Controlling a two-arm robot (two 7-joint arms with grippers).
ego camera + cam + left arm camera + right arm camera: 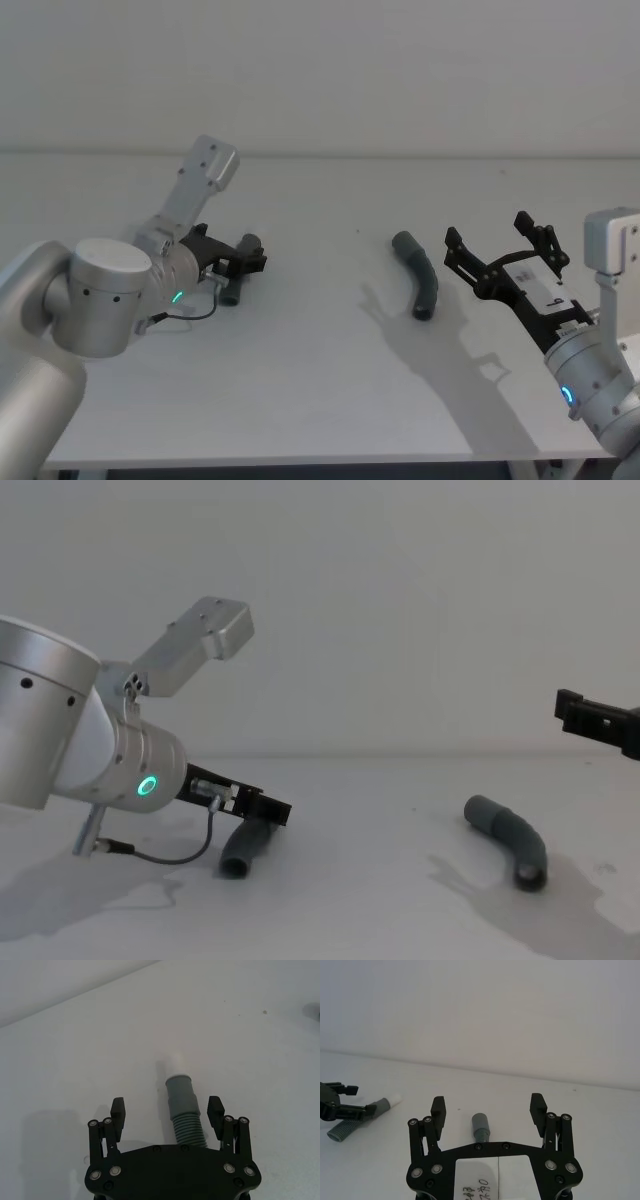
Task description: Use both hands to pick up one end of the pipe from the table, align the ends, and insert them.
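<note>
Item: my left gripper (252, 254), fingers spread, low over the table (320, 385), straddling the left pipe piece (183, 1108) without clamping it. The whitish tip (176, 1065) points away from my wrist.
Item: my right gripper (487, 230), fingers spread, raised near the right pipe piece (421, 276), which lies bent on the table, apart from my fingers.

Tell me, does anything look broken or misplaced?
Nothing stands out. The open left gripper straddles the left pipe piece; the right pipe piece lies on the table before the open right gripper.
</note>
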